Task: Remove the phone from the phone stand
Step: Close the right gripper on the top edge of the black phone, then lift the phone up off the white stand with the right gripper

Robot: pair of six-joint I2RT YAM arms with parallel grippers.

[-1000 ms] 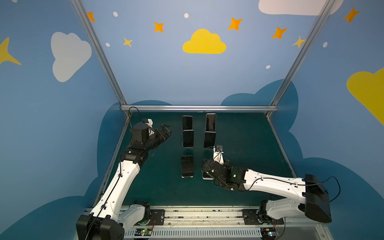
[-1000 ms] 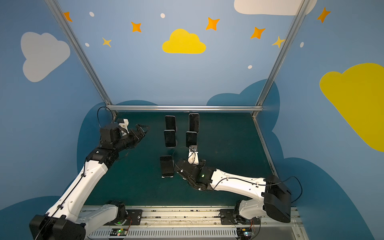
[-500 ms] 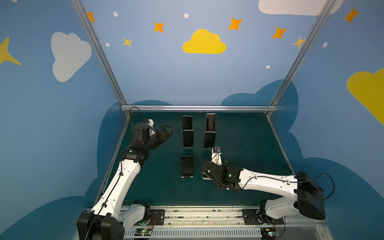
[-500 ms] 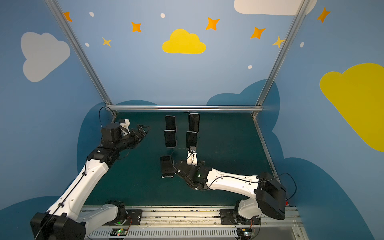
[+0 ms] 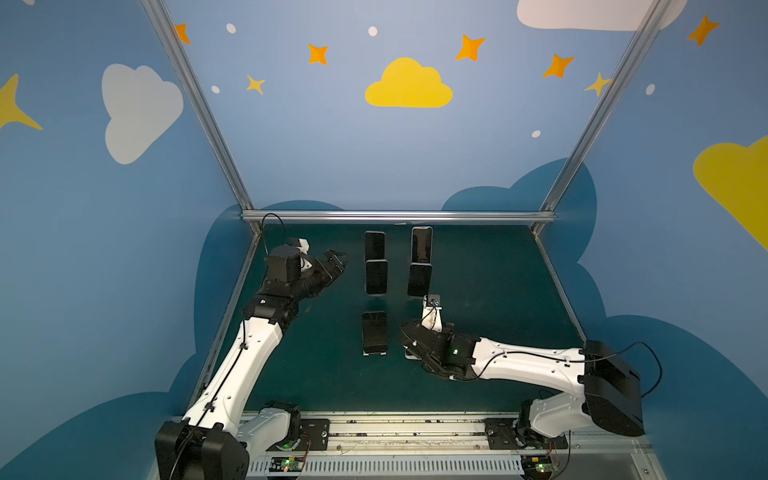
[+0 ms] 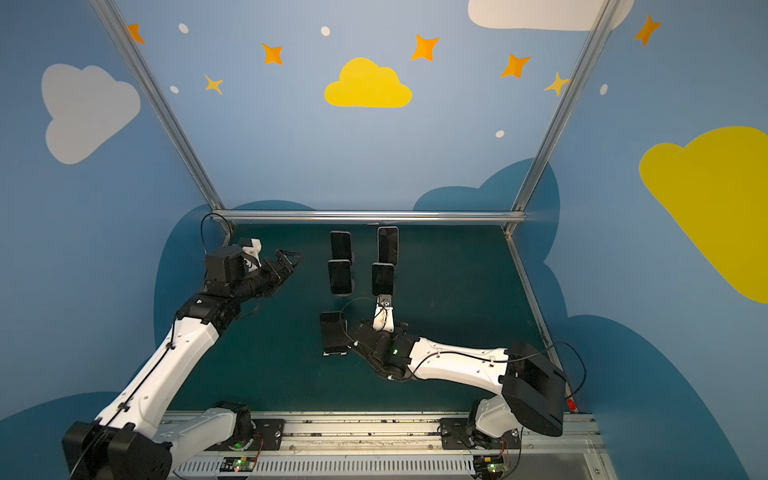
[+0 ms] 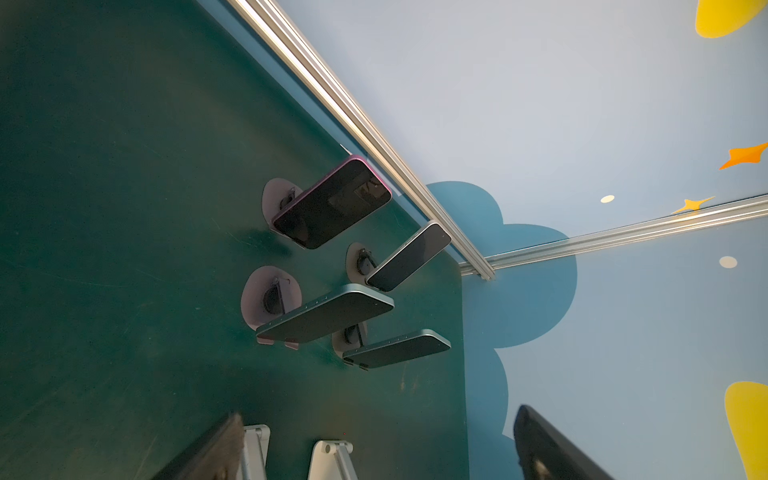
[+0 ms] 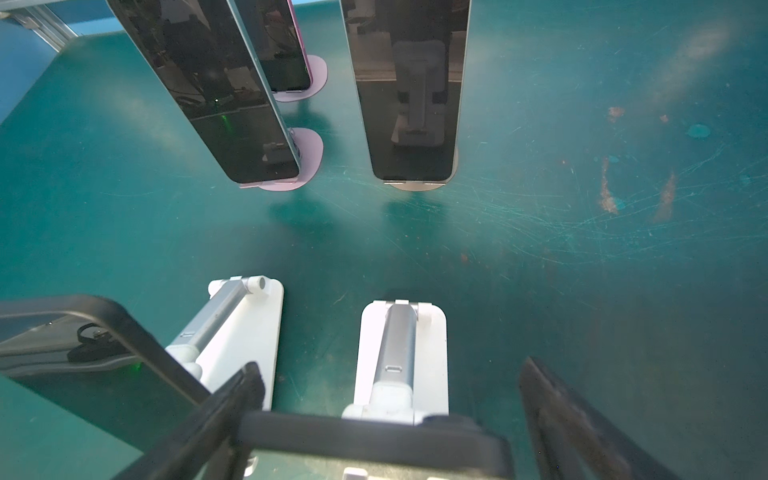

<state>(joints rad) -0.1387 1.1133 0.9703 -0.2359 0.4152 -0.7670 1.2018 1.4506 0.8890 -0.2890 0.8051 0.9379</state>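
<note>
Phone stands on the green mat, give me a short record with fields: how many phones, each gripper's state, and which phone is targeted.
phones: six dark-screened phones, two columns of three, on the dark green mat
left gripper: open, apart from all phones
right gripper: open, straddling the near right black-cased phone
target stand: white stand with silver arm, phone still on it

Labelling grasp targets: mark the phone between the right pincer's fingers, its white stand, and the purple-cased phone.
phone (image 8: 374, 434): right wrist view, top edge.
white stand (image 8: 395, 345): right wrist view, silver arm.
purple-cased phone (image 7: 332, 205): left wrist view, screen centre.
</note>
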